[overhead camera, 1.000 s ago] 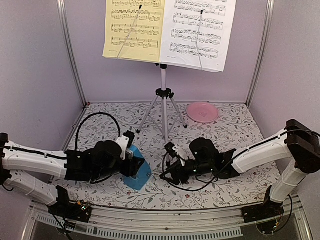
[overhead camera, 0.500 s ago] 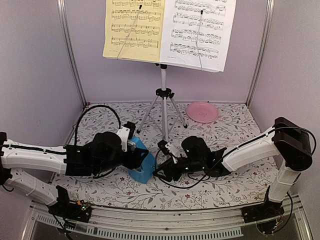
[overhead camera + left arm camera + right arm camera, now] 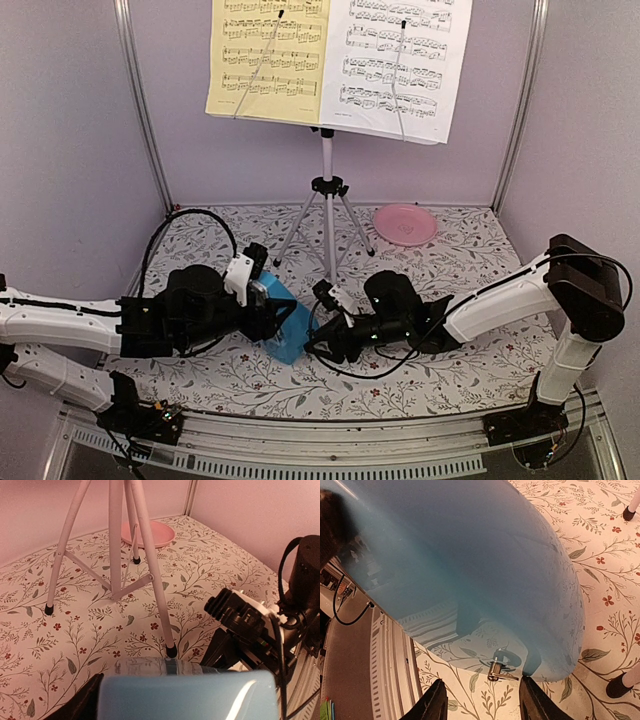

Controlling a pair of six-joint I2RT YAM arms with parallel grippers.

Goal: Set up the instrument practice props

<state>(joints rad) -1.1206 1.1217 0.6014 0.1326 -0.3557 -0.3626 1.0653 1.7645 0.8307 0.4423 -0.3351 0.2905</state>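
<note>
The blue metronome (image 3: 285, 322) is held off the floral table in my left gripper (image 3: 268, 318), which is shut on its sides. It fills the bottom of the left wrist view (image 3: 185, 695) and most of the right wrist view (image 3: 470, 565), where its silver winding key (image 3: 500, 670) shows. My right gripper (image 3: 318, 345) is open just right of it, its fingers (image 3: 437, 702) spread below the key. The music stand (image 3: 326, 190) stands at the back on silver tripod legs (image 3: 150, 575). The yellow sheet (image 3: 265, 55) and the white sheet (image 3: 395, 60) rest on it.
A pink round plate (image 3: 405, 224) lies at the back right, behind the tripod (image 3: 152, 532). A tripod foot (image 3: 171, 651) is just beyond the metronome. Lilac walls close in the left, back and right sides. A black cable (image 3: 190, 225) loops over the left arm.
My left gripper has lifted the metronome and carried it a little right and back. My right gripper has moved left, close up to it.
</note>
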